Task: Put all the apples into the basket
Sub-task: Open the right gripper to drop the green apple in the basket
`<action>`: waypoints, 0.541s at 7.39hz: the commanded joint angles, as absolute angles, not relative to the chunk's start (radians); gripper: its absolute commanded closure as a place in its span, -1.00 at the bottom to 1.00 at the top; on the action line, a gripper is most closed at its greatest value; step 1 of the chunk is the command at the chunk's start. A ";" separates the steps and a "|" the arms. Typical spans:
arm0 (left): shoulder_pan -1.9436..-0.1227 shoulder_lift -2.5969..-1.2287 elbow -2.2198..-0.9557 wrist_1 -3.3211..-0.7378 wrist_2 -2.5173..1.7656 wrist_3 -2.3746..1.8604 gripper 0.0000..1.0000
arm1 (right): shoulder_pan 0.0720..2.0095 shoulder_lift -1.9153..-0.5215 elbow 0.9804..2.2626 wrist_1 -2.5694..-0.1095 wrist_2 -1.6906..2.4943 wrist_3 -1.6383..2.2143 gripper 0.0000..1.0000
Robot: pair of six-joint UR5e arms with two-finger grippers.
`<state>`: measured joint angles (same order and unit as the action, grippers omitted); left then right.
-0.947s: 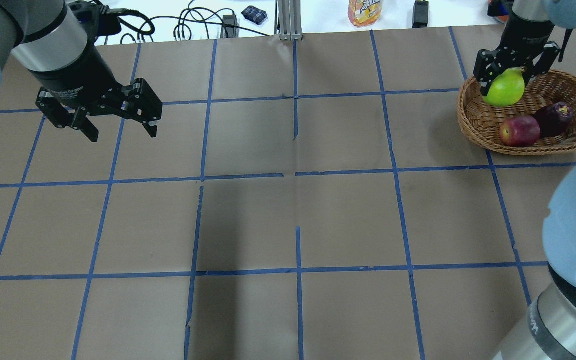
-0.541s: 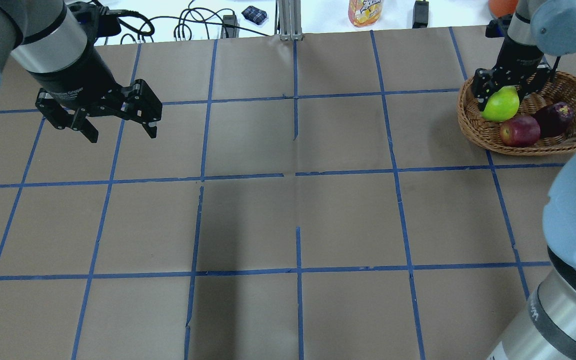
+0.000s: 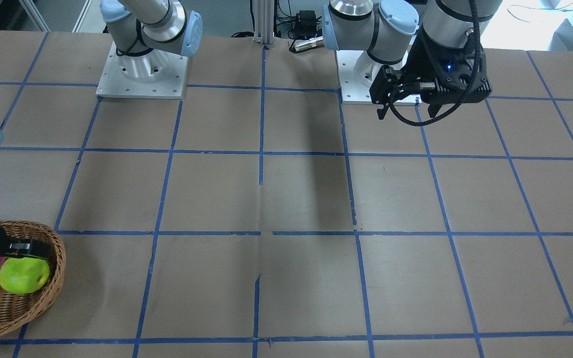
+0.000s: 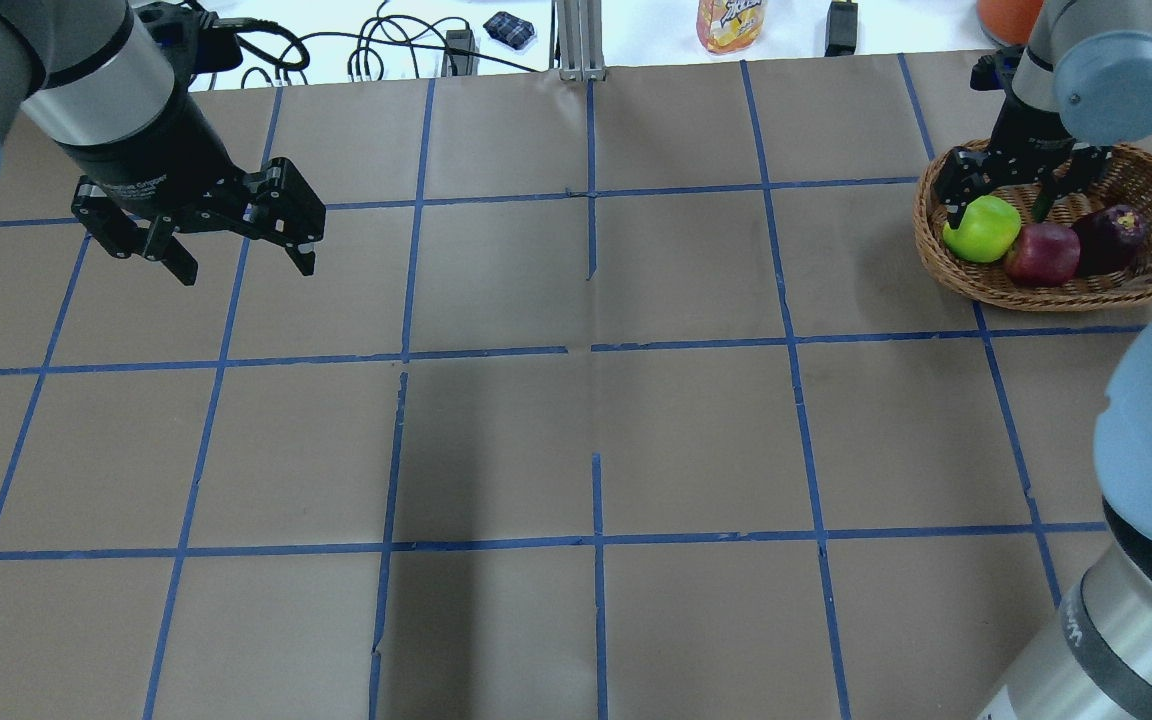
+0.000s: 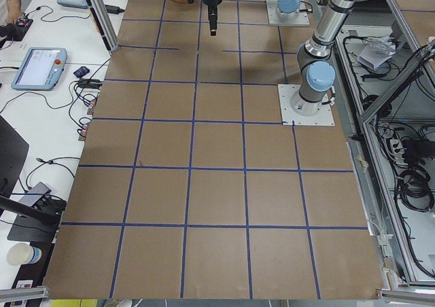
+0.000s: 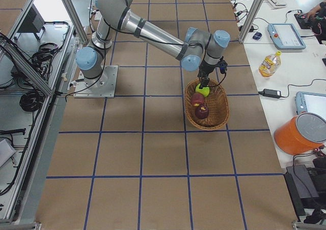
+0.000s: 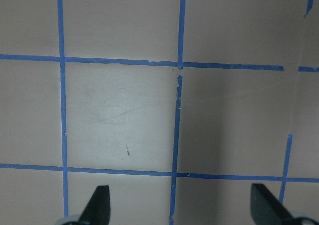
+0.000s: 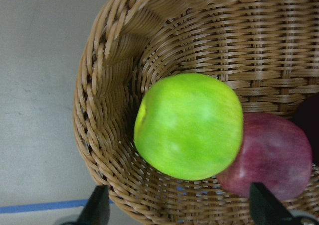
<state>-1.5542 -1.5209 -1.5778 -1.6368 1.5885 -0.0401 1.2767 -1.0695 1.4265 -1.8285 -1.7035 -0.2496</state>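
Basket [image 4: 1086, 298] sits at the table's [image 4: 586, 420] far edge on the robot's right. We take it as reference for all positions.

Inside the basket we count three apples in a row. The green apple [image 4: 981, 228] lies at the end nearest the table's middle, against the inner wall. The red apple [image 4: 1041, 254] touches it, and the maroon apple [image 4: 1108, 238] lies just beyond the red one.

Right gripper [image 4: 996, 215] hangs directly over the green apple, above the rim. In the wrist view its fingers [image 8: 97, 207] stand spread wide on either side of the apple, with a gap on both sides. It grips nothing.

Left gripper [image 4: 246, 270] hovers well apart from the basket, toward the opposite end of the table. Its fingers are also spread wide, with only bare brown paper and blue tape lines beneath.

Obstructions:
- In the overhead view, the right arm's blue elbow cap [image 4: 1121, 70] covers part of the basket's far rim.
- In the front-facing view, the right wrist hides most of the red and maroon apples.

Beyond the basket, on the white bench:
- a bottle [image 4: 731, 22]
- loose cables [image 4: 376, 50]
- an orange bucket [image 6: 298, 133]
- a tablet [image 6: 286, 35]
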 commanded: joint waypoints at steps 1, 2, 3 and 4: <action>-1.557 -1.519 -1.578 -1.637 1.588 -0.046 -1.00 | 1.287 -1.226 1.422 -1.716 -1.653 -0.232 -1.00; -1.557 -1.520 -1.575 -1.637 1.588 -0.046 -1.00 | 1.292 -1.312 1.428 -1.606 -1.563 -0.171 -1.00; -1.557 -1.520 -1.575 -1.637 1.588 -0.046 -1.00 | 1.305 -1.381 1.430 -1.565 -1.551 -0.131 -1.00; -1.557 -1.520 -1.575 -1.637 1.588 -0.048 -1.00 | 1.357 -1.449 1.431 -1.495 -1.549 -0.111 -1.00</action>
<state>-1.5569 -1.5198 -1.5758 -1.6367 1.5877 -0.0463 1.3116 -1.3590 1.4289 -1.5793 -1.5667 -0.1471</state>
